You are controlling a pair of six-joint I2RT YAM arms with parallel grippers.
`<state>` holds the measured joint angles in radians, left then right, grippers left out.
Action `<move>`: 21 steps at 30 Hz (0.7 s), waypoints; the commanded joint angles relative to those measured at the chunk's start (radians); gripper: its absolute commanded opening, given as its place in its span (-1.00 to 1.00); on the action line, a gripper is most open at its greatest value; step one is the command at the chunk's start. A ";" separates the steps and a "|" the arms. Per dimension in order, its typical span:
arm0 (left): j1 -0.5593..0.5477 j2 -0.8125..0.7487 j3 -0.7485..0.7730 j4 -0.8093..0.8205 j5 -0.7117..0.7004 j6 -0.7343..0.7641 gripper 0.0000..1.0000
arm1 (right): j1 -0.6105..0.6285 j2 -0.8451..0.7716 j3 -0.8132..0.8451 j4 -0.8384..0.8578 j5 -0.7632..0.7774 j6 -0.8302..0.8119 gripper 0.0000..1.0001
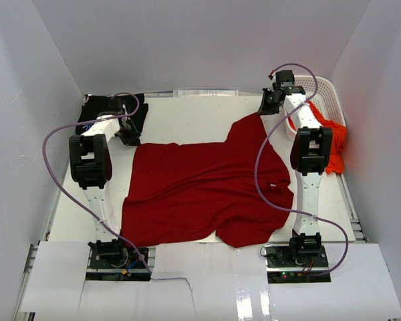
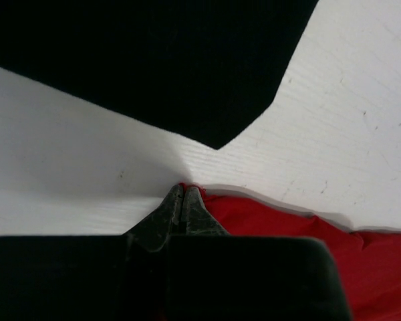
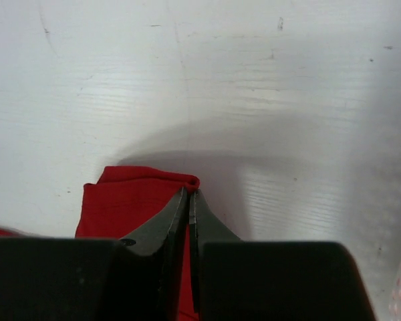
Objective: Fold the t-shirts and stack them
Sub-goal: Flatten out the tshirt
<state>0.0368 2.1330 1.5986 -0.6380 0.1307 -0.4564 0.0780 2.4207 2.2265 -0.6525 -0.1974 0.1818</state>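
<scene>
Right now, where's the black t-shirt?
The black t-shirt is at the far-left corner of the table in the top view, just beyond the left gripper, shut on a corner of the dark red t-shirt.

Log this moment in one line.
left end effector: shut on red shirt corner | right end effector: shut on another corner | fold: not done

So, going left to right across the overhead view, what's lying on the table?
A black t-shirt → dark red t-shirt → white basket, with an orange-red t-shirt hanging out of it.
</scene>
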 commanded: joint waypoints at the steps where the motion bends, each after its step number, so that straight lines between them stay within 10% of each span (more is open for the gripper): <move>1: -0.005 0.013 0.073 -0.014 -0.034 -0.002 -1.00 | -0.009 -0.041 0.016 0.054 -0.077 0.028 -0.85; 21: 0.034 0.102 0.357 -0.039 -0.010 -0.047 -1.00 | -0.047 -0.072 0.033 0.249 -0.198 0.087 -0.85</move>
<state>0.0547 2.2707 1.9144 -0.7120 0.0994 -0.4862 0.0345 2.4207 2.2498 -0.5037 -0.3515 0.2531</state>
